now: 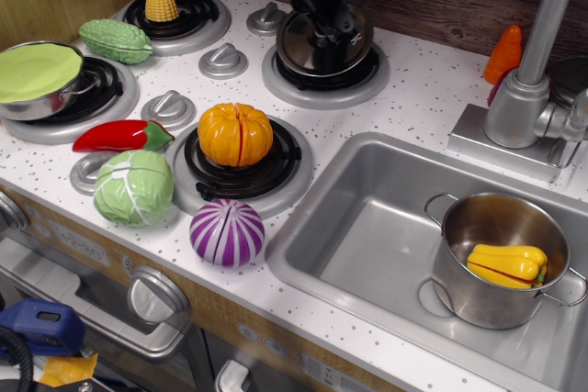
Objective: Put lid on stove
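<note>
The round dark-silver lid sits low over the back right burner of the white speckled stove. My black gripper comes down from the top edge and is shut on the lid's central knob. The knob itself is hidden by the fingers. I cannot tell whether the lid rests on the burner or hangs just above it.
An orange pumpkin sits on the front right burner, corn on the back left one, a pot with a lime-green disc on the front left one. A cabbage, red pepper, purple onion and green gourd lie around. The sink holds a pot.
</note>
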`<state>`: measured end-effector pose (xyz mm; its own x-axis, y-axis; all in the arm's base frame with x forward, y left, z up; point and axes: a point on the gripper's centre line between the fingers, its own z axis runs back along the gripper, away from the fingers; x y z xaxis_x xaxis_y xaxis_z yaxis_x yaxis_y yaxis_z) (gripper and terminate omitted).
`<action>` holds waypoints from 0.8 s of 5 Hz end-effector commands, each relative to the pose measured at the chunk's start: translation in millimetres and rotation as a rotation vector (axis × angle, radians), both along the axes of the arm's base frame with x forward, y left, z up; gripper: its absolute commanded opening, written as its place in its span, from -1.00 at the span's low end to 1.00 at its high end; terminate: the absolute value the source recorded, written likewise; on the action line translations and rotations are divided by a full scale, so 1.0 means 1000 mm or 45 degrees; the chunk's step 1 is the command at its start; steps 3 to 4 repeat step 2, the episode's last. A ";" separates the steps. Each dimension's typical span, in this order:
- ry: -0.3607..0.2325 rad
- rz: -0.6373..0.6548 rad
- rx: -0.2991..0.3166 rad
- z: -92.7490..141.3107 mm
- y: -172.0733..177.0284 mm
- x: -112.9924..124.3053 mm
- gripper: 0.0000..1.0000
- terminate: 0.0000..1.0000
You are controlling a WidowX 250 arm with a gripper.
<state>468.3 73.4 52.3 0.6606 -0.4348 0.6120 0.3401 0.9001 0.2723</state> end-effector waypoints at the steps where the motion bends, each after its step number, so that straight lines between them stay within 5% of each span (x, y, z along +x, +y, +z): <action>1: -0.087 -0.011 0.004 0.022 0.007 0.008 1.00 -1.00; 2: -0.087 -0.011 0.004 0.022 0.007 0.008 1.00 1.00; 4: -0.087 -0.011 0.004 0.022 0.007 0.008 1.00 1.00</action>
